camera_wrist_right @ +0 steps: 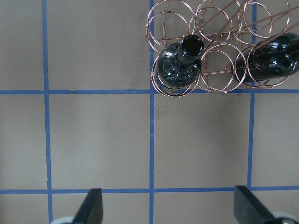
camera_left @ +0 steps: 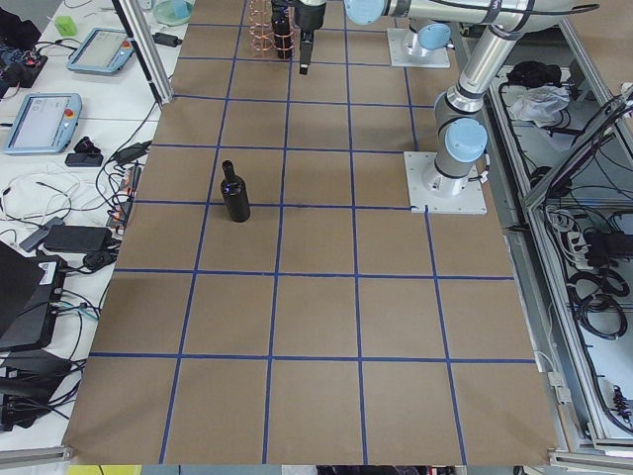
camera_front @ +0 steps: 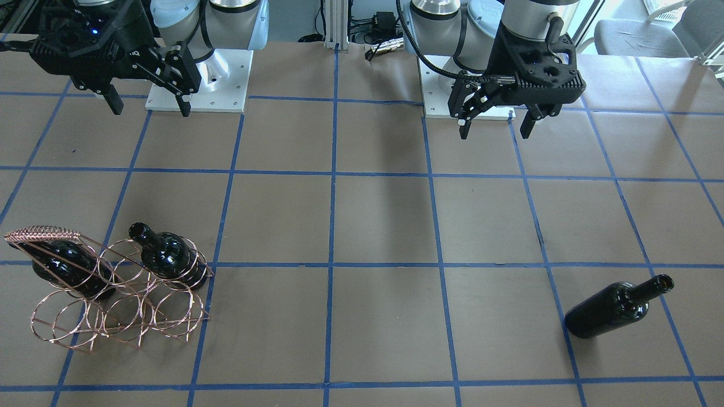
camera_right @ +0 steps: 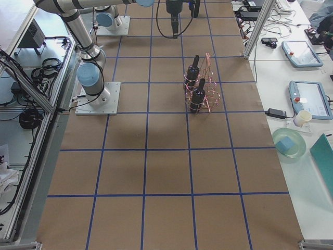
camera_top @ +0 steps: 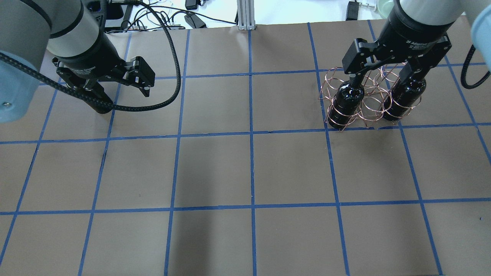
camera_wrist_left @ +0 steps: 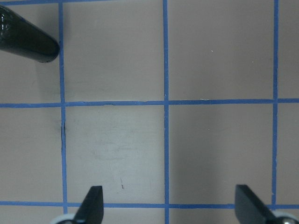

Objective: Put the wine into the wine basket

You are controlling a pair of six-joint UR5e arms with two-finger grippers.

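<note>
A dark glossy wine bottle [camera_front: 613, 310] stands alone on the table on my left side; it also shows in the exterior left view [camera_left: 235, 196] and in the top left corner of the left wrist view [camera_wrist_left: 25, 39]. The copper wire wine basket [camera_front: 121, 316] stands on my right side and holds two look-alike bottles, one [camera_front: 168, 257] at its end and one [camera_front: 65, 265] under the handle. My left gripper [camera_front: 495, 127] is open and empty, high above the table near its base. My right gripper [camera_front: 150, 108] is open and empty; the basket [camera_wrist_right: 217, 28] lies ahead of it.
Brown paper table with a blue tape grid [camera_front: 334, 264]. The arms' white base plates [camera_front: 198, 85] sit at the robot's edge. Cables and a metal post [camera_top: 245, 15] lie beyond the far edge. Tablets and cups sit on side benches [camera_right: 307, 99].
</note>
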